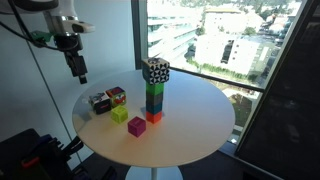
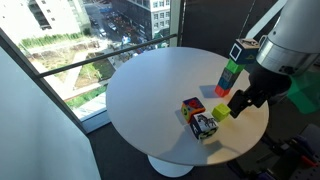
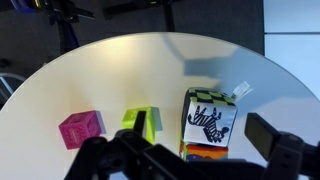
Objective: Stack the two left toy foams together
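Note:
Two patterned foam cubes sit side by side at the table's left in an exterior view: a dark brown one with pale marks (image 1: 98, 102) and a red-and-green one (image 1: 116, 97). Both also show in the other exterior view, the dark one (image 2: 205, 126) and the red-and-green one (image 2: 192, 108). My gripper (image 1: 78, 72) hangs above the table edge, up and to the left of them, open and empty. It also shows in an exterior view (image 2: 243, 100) and in the wrist view (image 3: 200, 125). The two patterned cubes are in the wrist view.
A round white table (image 1: 190, 125) stands by a window. A tall cube tower (image 1: 154, 90) with a black-and-white top stands at its middle and is out of the wrist view (image 3: 208, 120). A yellow-green cube (image 1: 120, 113) and a magenta cube (image 1: 137, 126) lie in front.

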`<state>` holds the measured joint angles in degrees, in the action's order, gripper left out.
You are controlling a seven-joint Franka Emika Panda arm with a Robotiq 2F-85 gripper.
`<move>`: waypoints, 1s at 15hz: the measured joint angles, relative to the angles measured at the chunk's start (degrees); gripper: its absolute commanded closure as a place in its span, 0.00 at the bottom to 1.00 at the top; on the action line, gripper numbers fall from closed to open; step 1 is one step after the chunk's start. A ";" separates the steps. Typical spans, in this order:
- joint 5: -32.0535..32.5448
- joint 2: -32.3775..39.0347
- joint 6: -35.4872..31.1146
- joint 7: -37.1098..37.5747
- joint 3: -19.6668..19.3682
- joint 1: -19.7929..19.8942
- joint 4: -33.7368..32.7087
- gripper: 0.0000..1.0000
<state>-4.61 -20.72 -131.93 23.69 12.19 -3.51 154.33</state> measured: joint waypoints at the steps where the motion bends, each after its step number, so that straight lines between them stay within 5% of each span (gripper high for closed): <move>1: 0.34 0.82 -0.19 0.04 0.00 0.01 -0.37 0.00; 15: 2.73 8.24 -4.40 3.46 -0.08 0.26 -4.00 0.00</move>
<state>-1.88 -12.48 -136.33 27.15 12.11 -3.25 150.33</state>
